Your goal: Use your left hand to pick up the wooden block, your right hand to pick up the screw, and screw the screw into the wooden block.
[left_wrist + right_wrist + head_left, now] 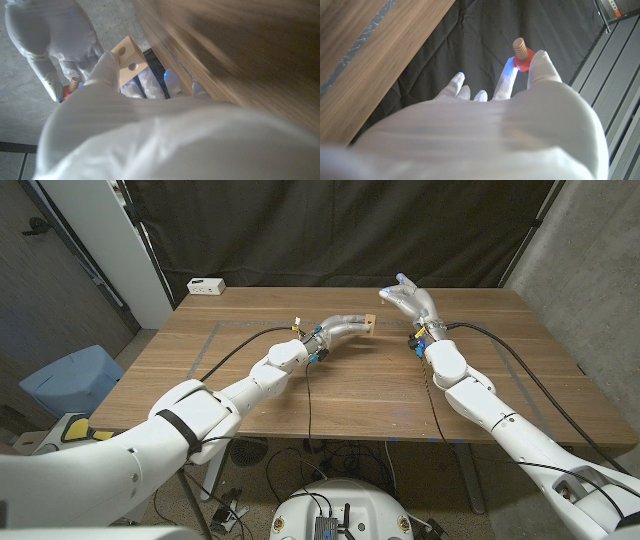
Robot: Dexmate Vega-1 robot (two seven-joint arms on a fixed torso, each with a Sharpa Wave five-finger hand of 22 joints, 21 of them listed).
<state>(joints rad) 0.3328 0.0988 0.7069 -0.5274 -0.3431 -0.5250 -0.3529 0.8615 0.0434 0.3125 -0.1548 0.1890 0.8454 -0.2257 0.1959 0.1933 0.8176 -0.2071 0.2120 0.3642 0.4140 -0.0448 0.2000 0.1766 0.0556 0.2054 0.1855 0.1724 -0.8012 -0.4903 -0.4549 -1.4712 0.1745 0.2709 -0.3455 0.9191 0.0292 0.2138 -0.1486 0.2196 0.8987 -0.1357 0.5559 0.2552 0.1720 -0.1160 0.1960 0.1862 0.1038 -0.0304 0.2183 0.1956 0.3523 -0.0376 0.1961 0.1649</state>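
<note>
Wooden block, pale, flat-faced, round hole in one side, gripped in left hand at table's 12 o'clock. Screw: ribbed tan shaft, red head, pinched by right hand, raised at block's 2 o'clock, apart from it. Step judged: alignment before insertion. Advice: bring shaft square to hole, hold block steady, seat tip, then twist. Table grainy brown wood.

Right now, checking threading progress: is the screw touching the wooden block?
Apart. The left wrist view shows the screw clear of the wooden block, with the left thumb and grey wall between them.
</note>
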